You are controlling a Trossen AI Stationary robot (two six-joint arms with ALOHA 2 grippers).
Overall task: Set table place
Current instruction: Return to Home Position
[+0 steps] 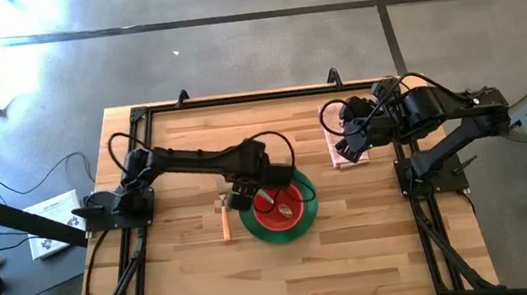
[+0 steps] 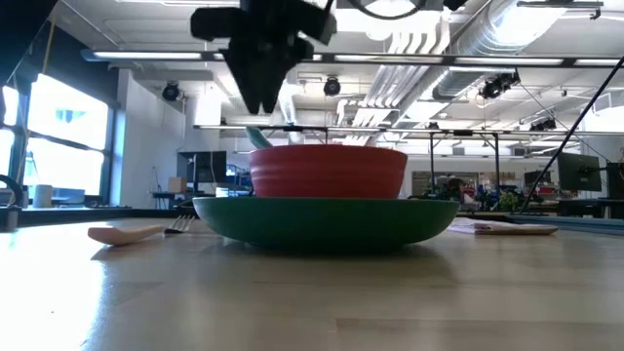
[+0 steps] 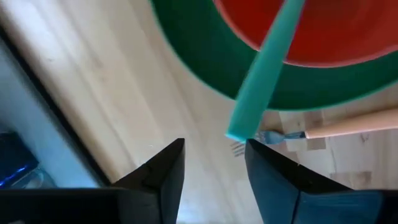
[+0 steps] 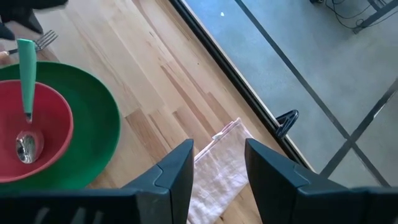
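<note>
On the light butcher-block wooden table (image 1: 376, 244) beneath both arms, the empty left gripper (image 3: 214, 143), fingers apart, hovers at ten o'clock of the round green plate (image 1: 309, 208) and should rise clear of the teal-handled spoon (image 4: 26, 62) before retracting; the right gripper (image 4: 217, 144), likewise parted, waits at two o'clock.

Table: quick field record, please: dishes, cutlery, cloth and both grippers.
plate: green plate on the table
bowl: red bowl on the plate
spoon: teal-handled spoon in the bowl
utensil: light orange utensil beside plate, left arm's side
cloth: pale cloth on table, right arm's side
left gripper: open, empty, over plate's edge
right gripper: open, empty, over cloth
</note>
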